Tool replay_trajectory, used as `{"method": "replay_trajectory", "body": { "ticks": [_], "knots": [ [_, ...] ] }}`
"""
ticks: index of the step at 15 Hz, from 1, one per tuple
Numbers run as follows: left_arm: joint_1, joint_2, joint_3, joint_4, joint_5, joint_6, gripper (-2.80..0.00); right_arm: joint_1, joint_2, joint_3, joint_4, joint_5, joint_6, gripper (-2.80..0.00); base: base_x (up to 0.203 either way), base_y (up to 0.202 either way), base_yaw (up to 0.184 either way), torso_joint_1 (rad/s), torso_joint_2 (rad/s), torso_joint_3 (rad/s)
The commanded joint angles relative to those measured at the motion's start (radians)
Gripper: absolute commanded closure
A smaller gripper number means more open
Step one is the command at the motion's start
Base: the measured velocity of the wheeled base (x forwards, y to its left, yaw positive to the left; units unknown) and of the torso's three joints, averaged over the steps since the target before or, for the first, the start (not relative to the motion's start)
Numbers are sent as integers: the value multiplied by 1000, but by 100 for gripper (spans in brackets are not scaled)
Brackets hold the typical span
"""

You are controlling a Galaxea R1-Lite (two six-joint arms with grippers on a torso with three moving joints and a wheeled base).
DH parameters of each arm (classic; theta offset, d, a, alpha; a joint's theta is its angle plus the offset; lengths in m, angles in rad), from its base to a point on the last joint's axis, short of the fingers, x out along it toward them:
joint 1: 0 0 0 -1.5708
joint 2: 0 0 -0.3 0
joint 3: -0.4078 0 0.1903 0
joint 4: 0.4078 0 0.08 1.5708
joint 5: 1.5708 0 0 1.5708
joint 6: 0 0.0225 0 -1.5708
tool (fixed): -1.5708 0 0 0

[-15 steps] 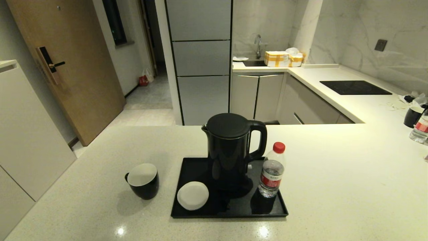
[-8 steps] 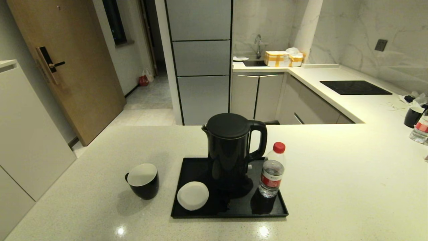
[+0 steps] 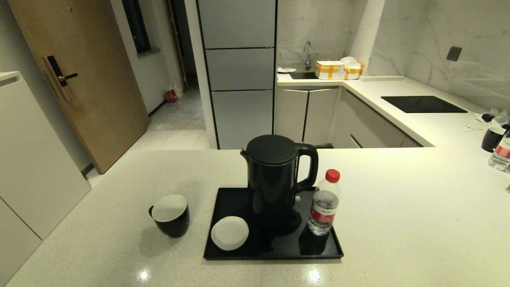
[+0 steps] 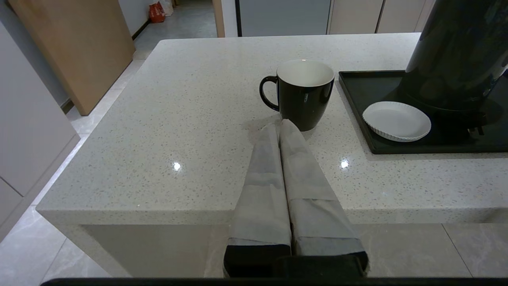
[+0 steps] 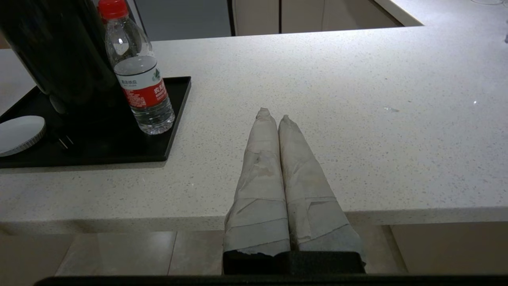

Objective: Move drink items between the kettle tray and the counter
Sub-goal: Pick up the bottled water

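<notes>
Basically no change in the head view over the last second: tall black electric kettle (image 3: 275, 179) and red-capped clear water bottle (image 3: 323, 203) on the flat black tray (image 3: 275, 252), black mug with white interior (image 3: 170, 215) left of it on the cream speckled counter (image 3: 398, 223). Left gripper (image 4: 280, 124) pressed together near the mug; right gripper (image 5: 274, 113) likewise, parked right of the tray. No move started yet. Bottle label print unreadable.

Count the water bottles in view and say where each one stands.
2. One bottle stands upright on the black tray, right of the kettle. A second bottle, cut off by the picture's right edge, stands on the far counter beside another mug. More may lie out of view.
</notes>
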Motion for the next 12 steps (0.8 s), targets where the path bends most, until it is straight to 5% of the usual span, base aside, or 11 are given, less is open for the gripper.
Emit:
{"method": "replay_trajectory", "body": {
  "ticks": [1,9,12],
  "knots": [
    [0,-2,1,0,1,-1,0,0,0,2,0,0,1,0,0,0,0,0,0,0],
    [0,-2,1,0,1,-1,0,1,5,-17,32,7,-74,0,0,0,0,0,0,0],
    [0,-2,0,0,1,0,0,1,114,-196,49,31,-63,0,0,0,0,0,0,0]
  ]
}}
